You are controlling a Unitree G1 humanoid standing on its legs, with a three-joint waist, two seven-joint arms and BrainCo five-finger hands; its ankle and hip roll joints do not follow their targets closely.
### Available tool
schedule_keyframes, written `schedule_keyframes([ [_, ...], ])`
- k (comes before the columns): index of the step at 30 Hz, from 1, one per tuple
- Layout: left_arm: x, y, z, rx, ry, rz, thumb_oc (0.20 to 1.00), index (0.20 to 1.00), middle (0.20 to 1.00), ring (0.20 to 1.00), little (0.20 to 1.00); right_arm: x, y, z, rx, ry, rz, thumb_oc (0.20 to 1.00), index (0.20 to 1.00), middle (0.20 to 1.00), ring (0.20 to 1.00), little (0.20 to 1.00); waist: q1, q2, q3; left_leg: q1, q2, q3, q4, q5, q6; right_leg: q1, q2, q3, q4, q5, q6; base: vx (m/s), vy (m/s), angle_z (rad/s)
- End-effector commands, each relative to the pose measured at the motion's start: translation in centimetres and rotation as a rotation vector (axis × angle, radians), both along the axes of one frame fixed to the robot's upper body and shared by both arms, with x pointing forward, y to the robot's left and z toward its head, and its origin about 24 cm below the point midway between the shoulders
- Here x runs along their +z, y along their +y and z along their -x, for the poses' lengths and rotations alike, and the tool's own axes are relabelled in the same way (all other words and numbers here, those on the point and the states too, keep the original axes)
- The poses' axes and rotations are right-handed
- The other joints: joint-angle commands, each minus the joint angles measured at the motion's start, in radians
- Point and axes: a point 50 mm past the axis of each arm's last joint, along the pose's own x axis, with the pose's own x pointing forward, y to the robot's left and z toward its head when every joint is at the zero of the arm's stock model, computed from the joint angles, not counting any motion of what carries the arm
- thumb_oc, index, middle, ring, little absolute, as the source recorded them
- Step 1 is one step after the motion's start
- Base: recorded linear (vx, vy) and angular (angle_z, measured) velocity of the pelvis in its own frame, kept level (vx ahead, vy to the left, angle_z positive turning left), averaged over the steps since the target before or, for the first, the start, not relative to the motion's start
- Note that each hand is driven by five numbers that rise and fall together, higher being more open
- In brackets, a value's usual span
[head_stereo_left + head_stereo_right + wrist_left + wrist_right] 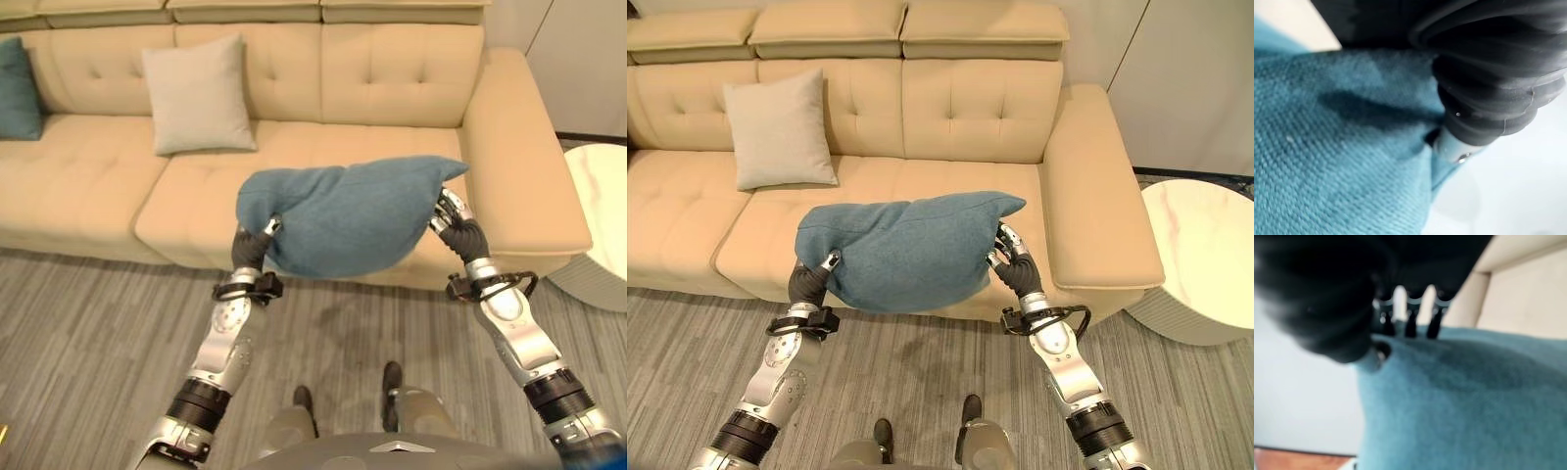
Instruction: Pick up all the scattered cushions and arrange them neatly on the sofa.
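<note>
Cushions: far left a dark teal cushion leans on the sofa backrest, next a beige cushion upright on the seat, both already placed. Mid-frame a big teal cushion hangs in the air over the seat's front edge, left hand pinching its left end, right hand clamped on its right end, fingers curled over the edge. To place well: carry forward level, lower onto the free seat right of the beige one, stand it against the backrest, then release both hands together. Round white table sits far right.
</note>
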Motion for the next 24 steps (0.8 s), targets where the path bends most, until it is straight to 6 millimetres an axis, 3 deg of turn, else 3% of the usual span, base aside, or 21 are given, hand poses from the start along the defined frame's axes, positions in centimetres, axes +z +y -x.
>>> schedule_keyframes([
  [1, 5.7, -3.0, 0.1, -0.211, -0.315, 0.005, 0.200, 0.200, 0.200, 0.200, 0.200, 2.4, 1.3, 0.9, 0.092, -0.149, -0.003, 0.200, 0.200, 0.200, 0.200, 0.200, -0.030, -0.063, -0.092, -0.014, -0.026, 0.125, -0.026, 0.025, 0.001, 0.157, 0.036, 0.032, -0.133, 0.018, 0.073, 0.08, 0.045, 0.47],
  [2, 5.8, -3.3, 0.0, -0.218, -0.315, 0.003, 0.200, 0.200, 0.200, 0.200, 0.200, 2.5, 1.3, 0.9, 0.085, -0.153, -0.003, 0.200, 0.200, 0.200, 0.200, 0.200, -0.030, -0.065, -0.091, -0.033, -0.028, 0.150, -0.038, 0.040, 0.009, 0.163, 0.037, 0.032, -0.136, 0.022, 0.075, 0.11, 0.105, 0.47],
  [5, 5.7, -3.1, 0.1, -0.204, -0.311, -0.009, 0.200, 0.200, 0.200, 0.200, 0.200, 2.1, 2.3, 0.6, 0.110, -0.137, -0.021, 0.200, 0.200, 0.200, 0.200, 0.200, -0.010, -0.070, -0.099, 0.008, -0.070, 0.116, -0.091, 0.011, 0.034, 0.172, 0.048, 0.081, -0.139, 0.022, 0.088, 0.16, 0.131, -0.17],
  [10, 6.0, -2.9, 0.2, -0.201, -0.325, -0.010, 0.200, 0.200, 0.200, 0.200, 0.200, 2.4, 3.4, 0.3, 0.146, -0.143, -0.041, 0.200, 0.200, 0.200, 0.200, 0.200, 0.007, -0.071, -0.108, 0.063, -0.094, 0.121, -0.134, -0.016, 0.069, 0.179, 0.023, 0.123, -0.105, 0.018, 0.117, 0.13, 0.159, -0.55],
  [13, 6.3, -3.0, 0.3, -0.201, -0.339, -0.019, 0.200, 0.200, 0.200, 0.200, 0.200, 2.6, 4.2, 0.2, 0.167, -0.151, -0.056, 0.200, 0.200, 0.200, 0.200, 0.200, 0.017, -0.063, -0.100, 0.081, -0.109, 0.128, -0.137, -0.040, 0.100, 0.141, -0.001, 0.143, -0.001, 0.018, 0.141, 0.08, 0.200, -0.11],
  [15, 6.5, -3.0, 0.4, -0.202, -0.347, -0.024, 0.200, 0.200, 0.200, 0.200, 0.200, 2.8, 4.8, 0.1, 0.191, -0.158, -0.061, 0.200, 0.200, 0.200, 0.200, 0.200, 0.018, -0.062, -0.092, 0.096, -0.117, 0.133, -0.143, -0.048, 0.118, 0.099, -0.019, 0.149, 0.088, 0.059, 0.169, 0.05, 0.183, -0.12],
  [19, 6.9, -3.2, 0.4, -0.210, -0.366, -0.046, 0.200, 0.200, 0.200, 0.200, 0.200, 3.1, 5.5, 0.1, 0.216, -0.167, -0.072, 0.200, 0.200, 0.200, 0.200, 0.200, 0.011, -0.052, -0.077, 0.134, -0.127, 0.126, -0.156, -0.076, 0.146, 0.008, -0.026, 0.155, 0.253, 0.072, 0.164, 0.08, 0.143, -0.25],
  [24, 7.5, -3.2, 0.3, -0.210, -0.393, -0.044, 0.200, 0.200, 0.200, 0.200, 0.200, 3.7, 5.8, -0.3, 0.236, -0.185, -0.079, 0.200, 0.200, 0.200, 0.200, 0.200, -0.004, -0.053, -0.071, 0.171, -0.144, 0.105, -0.186, -0.094, 0.140, -0.071, 0.000, 0.131, 0.123, 0.083, 0.145, 0.14, 0.039, -0.02],
])
